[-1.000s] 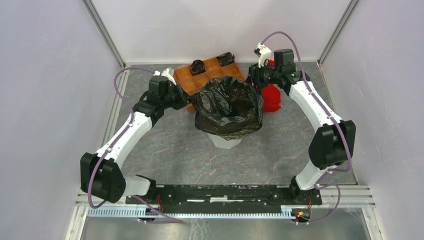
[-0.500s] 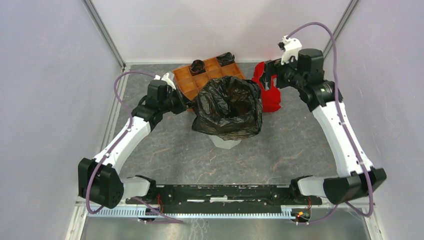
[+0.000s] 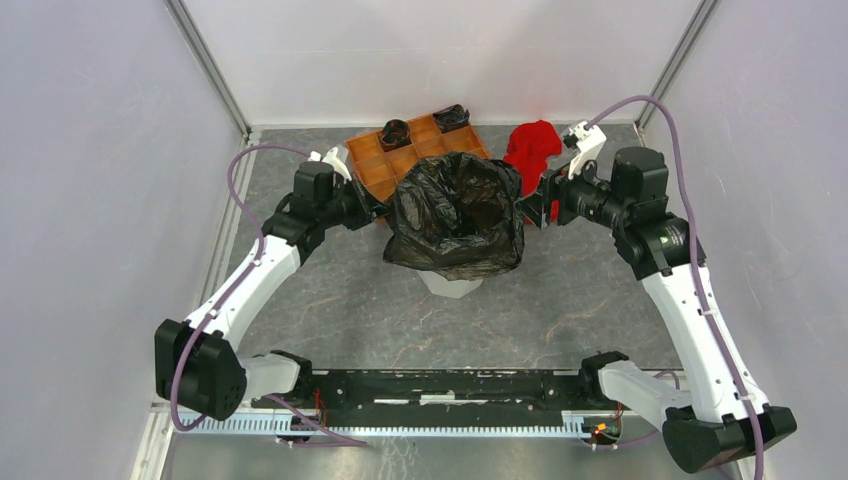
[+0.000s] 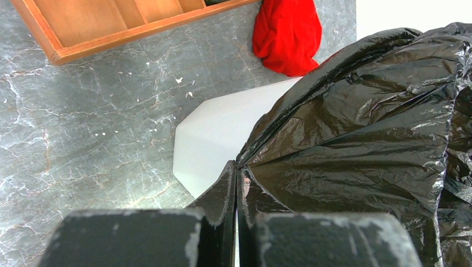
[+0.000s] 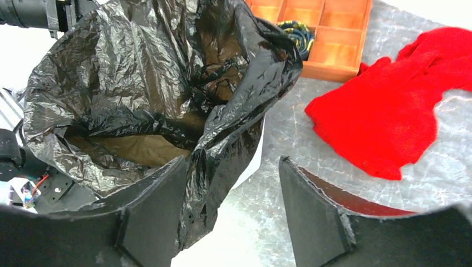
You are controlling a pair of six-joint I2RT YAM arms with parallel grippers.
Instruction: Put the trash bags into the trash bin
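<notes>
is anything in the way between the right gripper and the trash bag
Nothing visible does. The right gripper is open, and a fold of the trash bag hangs just ahead of the gap between its jaws. The red cloth lies off to one side, out of that path.

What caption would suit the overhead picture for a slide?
Left gripper pinches the black bag draped over the white bin; right gripper hangs open beside it.

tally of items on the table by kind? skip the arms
Black trash bag: 1
White bin: 1
Orange-brown tray: 1
Red cloth: 1
Dark bundles in the tray: 2
Total: 6
</notes>
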